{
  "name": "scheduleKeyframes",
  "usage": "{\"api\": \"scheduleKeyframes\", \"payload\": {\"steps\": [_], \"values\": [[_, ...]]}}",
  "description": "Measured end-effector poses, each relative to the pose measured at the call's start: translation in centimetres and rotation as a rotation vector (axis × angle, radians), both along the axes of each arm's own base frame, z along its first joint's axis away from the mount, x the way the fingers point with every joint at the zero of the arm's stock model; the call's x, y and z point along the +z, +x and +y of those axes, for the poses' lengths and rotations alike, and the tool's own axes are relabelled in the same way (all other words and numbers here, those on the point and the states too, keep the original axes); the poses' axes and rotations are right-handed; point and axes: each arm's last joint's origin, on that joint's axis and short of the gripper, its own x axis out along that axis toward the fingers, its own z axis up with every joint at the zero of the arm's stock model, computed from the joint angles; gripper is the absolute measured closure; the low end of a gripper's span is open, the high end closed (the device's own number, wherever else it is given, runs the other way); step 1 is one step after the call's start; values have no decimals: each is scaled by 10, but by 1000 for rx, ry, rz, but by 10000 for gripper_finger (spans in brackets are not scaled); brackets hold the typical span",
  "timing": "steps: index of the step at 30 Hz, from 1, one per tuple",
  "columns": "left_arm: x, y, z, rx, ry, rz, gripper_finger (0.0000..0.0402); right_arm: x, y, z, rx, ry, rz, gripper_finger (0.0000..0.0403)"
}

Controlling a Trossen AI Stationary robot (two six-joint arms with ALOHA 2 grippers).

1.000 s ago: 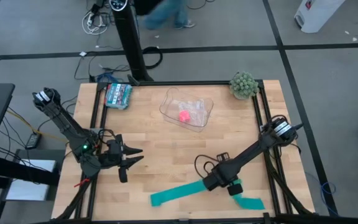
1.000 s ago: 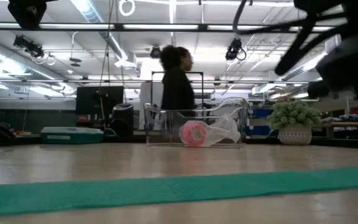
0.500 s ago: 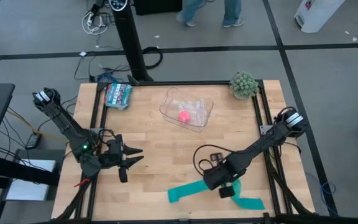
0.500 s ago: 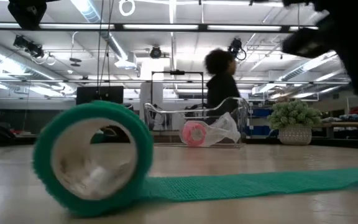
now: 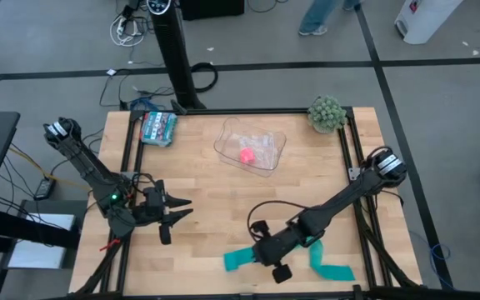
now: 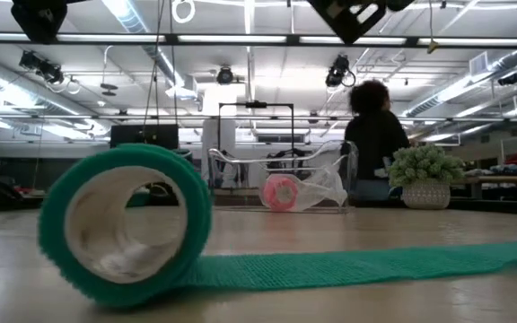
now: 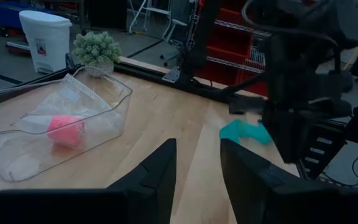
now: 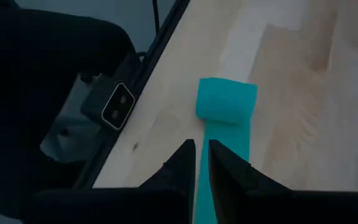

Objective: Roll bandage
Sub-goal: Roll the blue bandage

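Observation:
The teal bandage (image 5: 330, 268) lies along the table's near edge. Its left end is wound into a small hollow roll (image 6: 124, 224) that rests on its side on the wood, also seen in the high view (image 5: 233, 261). The flat strip (image 6: 375, 265) runs from it toward the right. In the right wrist view the roll (image 8: 225, 99) lies ahead of the fingers. My right gripper (image 5: 255, 252) hovers shut above the strip just right of the roll, clear of it in the low view (image 6: 357, 13). My left gripper (image 5: 177, 212) waits open at the table's left.
A clear container (image 5: 250, 146) with a pink roll (image 5: 247, 155) stands at the back centre. A teal-patterned packet (image 5: 158, 127) lies at the back left, and a small plant (image 5: 327, 112) stands at the back right. A person (image 6: 375, 144) stands beyond the table.
My right gripper has gone toward the table's left along the strip and has risen. The hollow roll at the bandage's left end has moved right along the strip. The strip's right part has stayed where it was.

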Motion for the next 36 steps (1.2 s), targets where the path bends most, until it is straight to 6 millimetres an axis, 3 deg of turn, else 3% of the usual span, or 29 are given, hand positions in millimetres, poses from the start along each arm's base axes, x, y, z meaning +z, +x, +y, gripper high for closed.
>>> {"api": "scheduleKeyframes", "payload": {"steps": [5, 11, 17, 20, 24, 36], "values": [[0, 0, 0, 0, 0, 0, 270, -17, 11, 4, 19, -12, -23, 299], [0, 1, 1, 4, 0, 0, 270, -30, 24, -1, -13, 9, -49, 198], [-4, 7, 3, 36, 18, 14, 270, -26, 32, -4, -50, 36, -111, 123], [-9, 13, 4, 62, 39, 34, 270, -23, 34, -3, -39, 45, -151, 112], [-16, 20, 6, 92, 63, 57, 270, -39, 41, -4, -41, 37, -140, 111], [-18, 29, 11, 92, 44, 63, 270, -65, 81, 15, -15, -109, -68, 106]]}}
